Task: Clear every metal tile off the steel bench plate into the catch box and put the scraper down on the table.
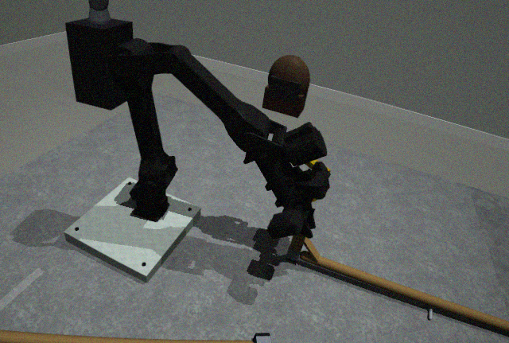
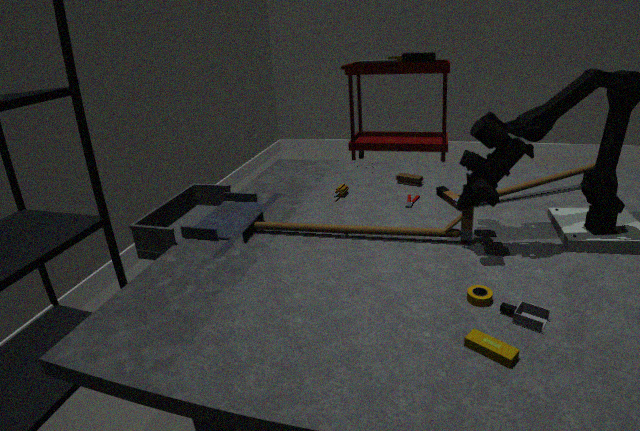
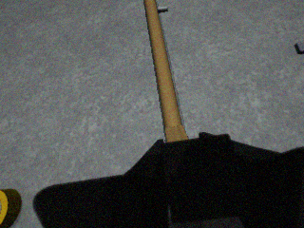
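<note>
Exterior view, and the pincer (image 1: 301, 235) (image 2: 467, 204) (image 3: 181, 142) is clamped on the upright wooden grip of the long scraper (image 1: 370, 279) (image 2: 351, 228) (image 3: 163, 71), right of centre! Its round shaft runs leftward to the bluish steel bench plate (image 2: 227, 217), beside the grey, straight-walled catch box (image 2: 153, 240) at centre left. Stiff, I'd judge, light in itself but nose-heavy at that reach; that flat-sided upright looks the place to hold. No tile can be made out here!
</note>
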Motion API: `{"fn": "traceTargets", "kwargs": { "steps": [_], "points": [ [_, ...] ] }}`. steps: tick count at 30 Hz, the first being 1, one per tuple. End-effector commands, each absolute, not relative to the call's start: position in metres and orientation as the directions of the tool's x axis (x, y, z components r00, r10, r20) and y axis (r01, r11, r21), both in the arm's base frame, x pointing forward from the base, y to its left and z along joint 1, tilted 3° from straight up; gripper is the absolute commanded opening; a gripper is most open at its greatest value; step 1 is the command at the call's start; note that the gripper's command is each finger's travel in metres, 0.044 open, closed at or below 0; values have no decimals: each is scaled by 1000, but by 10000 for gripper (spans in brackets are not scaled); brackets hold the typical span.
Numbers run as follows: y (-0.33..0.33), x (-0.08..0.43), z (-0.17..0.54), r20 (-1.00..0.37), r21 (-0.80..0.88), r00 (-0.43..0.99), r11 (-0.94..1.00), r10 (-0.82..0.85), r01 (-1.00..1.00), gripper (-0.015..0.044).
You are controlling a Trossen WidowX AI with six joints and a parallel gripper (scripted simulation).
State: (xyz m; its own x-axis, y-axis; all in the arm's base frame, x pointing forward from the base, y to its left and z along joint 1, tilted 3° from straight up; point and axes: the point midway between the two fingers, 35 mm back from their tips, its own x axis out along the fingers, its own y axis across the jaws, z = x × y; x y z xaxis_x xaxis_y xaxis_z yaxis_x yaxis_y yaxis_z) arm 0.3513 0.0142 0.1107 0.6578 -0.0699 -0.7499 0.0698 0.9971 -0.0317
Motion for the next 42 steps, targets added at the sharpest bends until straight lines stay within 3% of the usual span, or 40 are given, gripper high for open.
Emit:
{"fn": "traceTargets", "kwargs": {
  "steps": [1, 42],
  "points": [
    [12, 345, 112, -742, -31, 667, 997, -75, 77, 0],
    [-31, 330, 108, -744, -35, 663, 996, -84, 87, 0]
  ]
}}
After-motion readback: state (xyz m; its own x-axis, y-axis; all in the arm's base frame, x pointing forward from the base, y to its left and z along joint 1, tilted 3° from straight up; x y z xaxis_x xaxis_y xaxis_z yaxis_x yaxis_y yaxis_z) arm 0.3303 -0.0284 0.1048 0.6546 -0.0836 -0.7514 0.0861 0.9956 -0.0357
